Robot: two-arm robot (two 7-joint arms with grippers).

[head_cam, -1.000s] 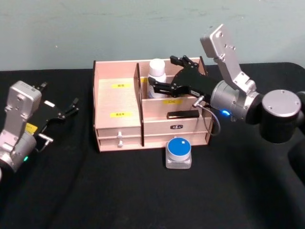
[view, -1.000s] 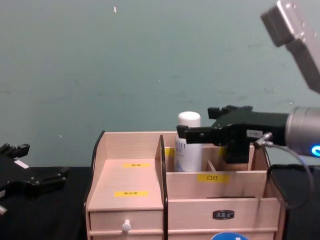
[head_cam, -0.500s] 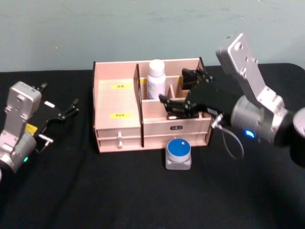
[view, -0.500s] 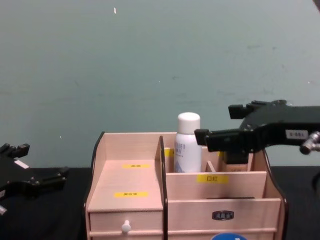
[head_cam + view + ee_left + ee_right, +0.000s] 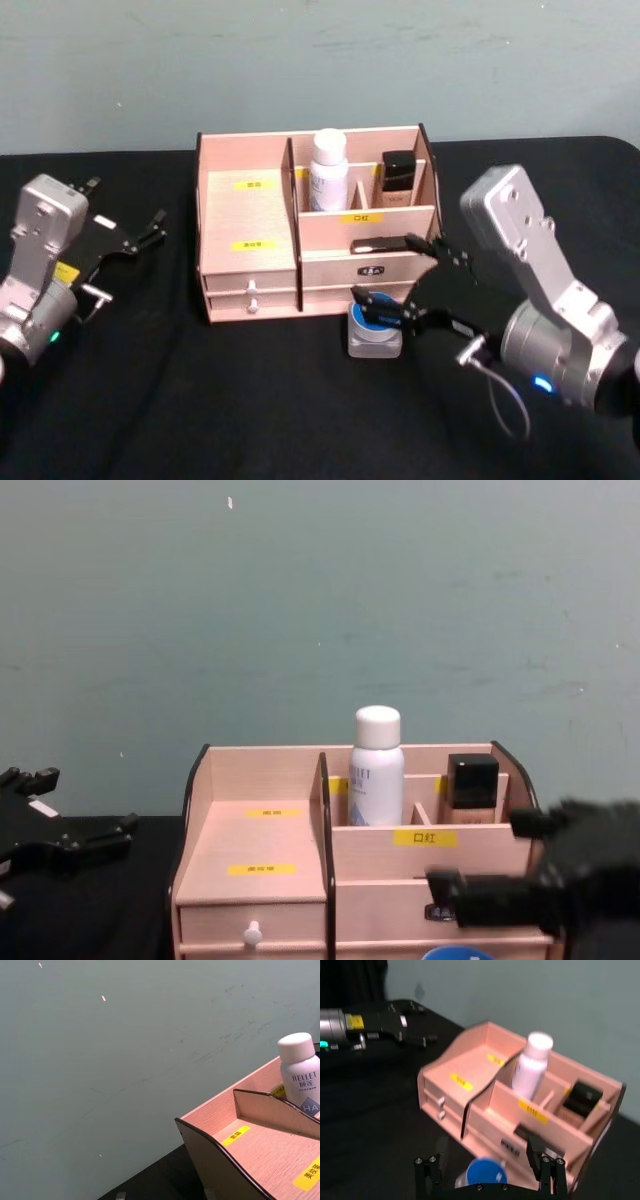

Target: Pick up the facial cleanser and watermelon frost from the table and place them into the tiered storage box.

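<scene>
The facial cleanser (image 5: 327,170) (image 5: 376,778) (image 5: 301,1076) (image 5: 532,1065) stands upright in a back compartment of the tiered storage box (image 5: 248,215) (image 5: 262,855) (image 5: 470,1072) (image 5: 250,1145). Nothing holds it. On the table just in front of the box sits the watermelon frost (image 5: 376,328) (image 5: 481,1173), and its blue lid (image 5: 456,953) shows at the bottom edge of the chest view. My right gripper (image 5: 386,270) (image 5: 487,1166) (image 5: 500,875) is open, low at the box's front, with one finger on either side above the jar. My left gripper (image 5: 125,202) (image 5: 60,845) rests open at the far left.
A beige bottle with a square black cap (image 5: 398,178) (image 5: 471,788) stands in the compartment beside the cleanser. A small drawer with a white knob (image 5: 251,294) faces front. Black cloth covers the table (image 5: 200,400), and a green wall stands behind it.
My right gripper has left the cleanser standing in the back compartment. It drew back and came down to the box's front, over the blue-lidded jar. The left arm stayed put.
</scene>
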